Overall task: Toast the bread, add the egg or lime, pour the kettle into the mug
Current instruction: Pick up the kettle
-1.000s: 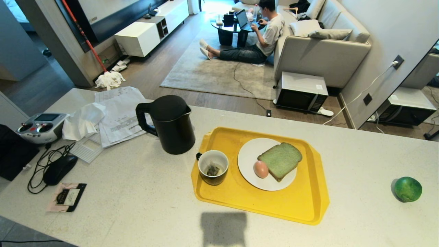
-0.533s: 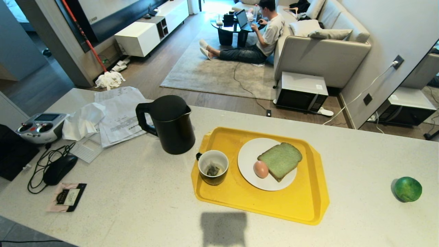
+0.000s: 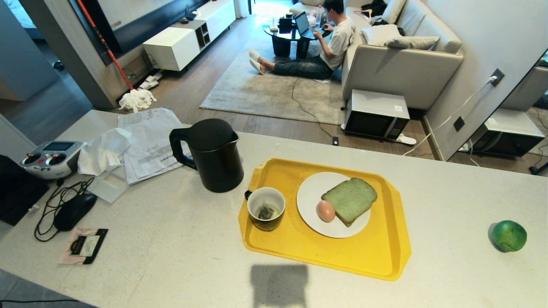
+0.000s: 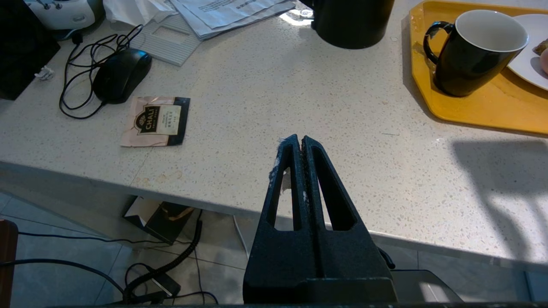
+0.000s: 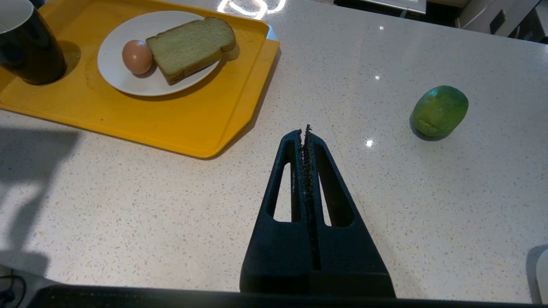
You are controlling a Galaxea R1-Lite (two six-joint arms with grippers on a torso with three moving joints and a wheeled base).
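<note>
left gripper (image 4: pixel 302 139) closed, empty | right gripper (image 5: pixel 305 130) closed, empty | bread (image 3: pixel 350 200), egg (image 3: pixel 325 211) on plate (image 3: pixel 314 192) centre frame | lime (image 3: pixel 508 235) lower right on desk (image 3: pixel 171 248)

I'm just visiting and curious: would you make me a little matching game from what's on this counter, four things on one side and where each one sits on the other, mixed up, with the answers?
Things:
1. egg
2. lime
3. tea bag
4. kettle

Places:
A. inside the mug
B. on the bare counter, left of the yellow tray
C. on the white plate, beside the bread
D. alone on the counter, far right of the tray

Pairs: 1-C, 2-D, 3-A, 4-B
</note>
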